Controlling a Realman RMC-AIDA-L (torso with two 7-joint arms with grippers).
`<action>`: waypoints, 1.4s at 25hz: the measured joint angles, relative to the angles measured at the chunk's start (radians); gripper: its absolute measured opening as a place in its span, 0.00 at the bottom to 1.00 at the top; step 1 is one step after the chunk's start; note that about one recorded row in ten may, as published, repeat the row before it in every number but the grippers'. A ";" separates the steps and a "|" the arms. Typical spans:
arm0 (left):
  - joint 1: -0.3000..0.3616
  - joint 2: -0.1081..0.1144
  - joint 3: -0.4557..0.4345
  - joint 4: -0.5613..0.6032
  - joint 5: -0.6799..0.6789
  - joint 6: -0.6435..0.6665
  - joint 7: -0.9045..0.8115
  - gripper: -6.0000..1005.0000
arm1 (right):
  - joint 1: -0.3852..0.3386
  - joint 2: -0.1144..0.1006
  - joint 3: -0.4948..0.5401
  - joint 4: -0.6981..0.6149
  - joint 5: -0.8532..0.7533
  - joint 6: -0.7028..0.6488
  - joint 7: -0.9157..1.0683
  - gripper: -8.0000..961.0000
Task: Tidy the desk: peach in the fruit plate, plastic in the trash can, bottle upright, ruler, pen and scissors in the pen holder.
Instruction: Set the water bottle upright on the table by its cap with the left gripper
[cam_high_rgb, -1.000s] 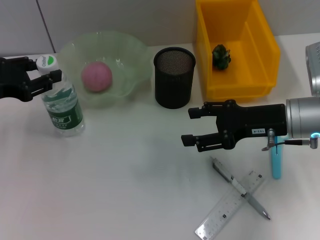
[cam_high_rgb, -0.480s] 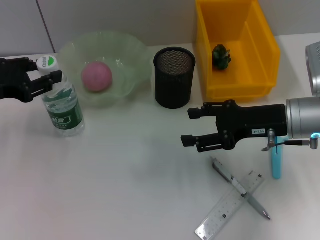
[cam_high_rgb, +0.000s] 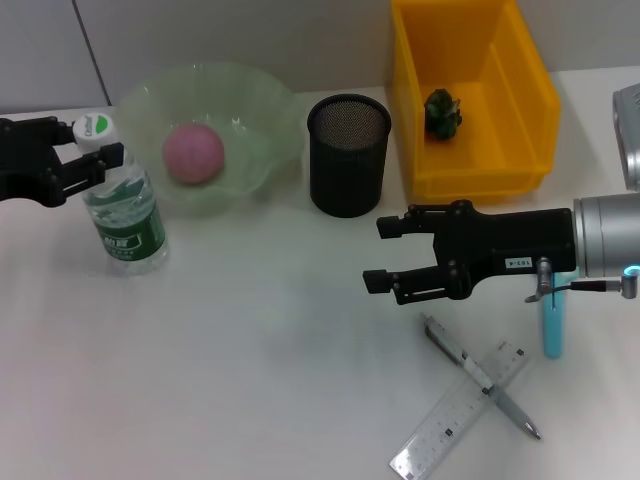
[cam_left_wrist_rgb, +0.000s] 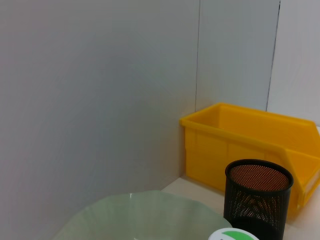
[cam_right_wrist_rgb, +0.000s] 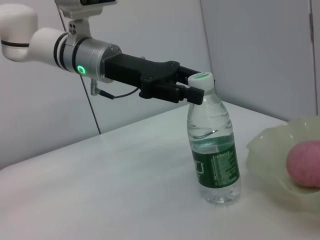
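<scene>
Clear plastic water bottle w/ green label (cam_high_rgb: 125, 215) is seen upright at 9 o'clock on the desk; its white cap is flanked by the left gripper (cam_high_rgb: 98, 160), contact w/ neck can't be told. Pink peach (cam_high_rgb: 193, 152) lies in the pale green glass fruit plate (cam_high_rgb: 262, 105) at 11. Right gripper (cam_high_rgb: 378, 255) is held wide, empty, approx. centre. Silver pen (cam_high_rgb: 480, 375) is crossed over the clear ruler (cam_high_rgb: 445, 430) at 5. Black mesh pen holder (cam_high_rgb: 347, 155) stands at 12.

Little is readable. Water bottle (cam_high_rgb: 125, 215) has a green label with white print, too small to read in head or right wrist views. Small white tag on the right claw (cam_high_rgb: 385, 255) body, characters illegible. Ruler (cam_high_rgb: 462, 409) shows graduation marks only, no legible numbers.
</scene>
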 joint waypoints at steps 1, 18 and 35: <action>0.001 0.000 0.000 0.000 0.000 0.000 0.000 0.47 | 0.000 0.000 0.000 0.000 -0.001 0.000 0.000 0.84; 0.002 0.000 -0.005 0.000 0.000 0.000 0.001 0.49 | 0.002 0.000 0.000 0.001 -0.002 0.000 0.004 0.84; 0.006 -0.006 0.005 0.011 0.002 -0.002 0.010 0.59 | 0.002 0.000 0.000 -0.002 -0.001 -0.002 0.012 0.84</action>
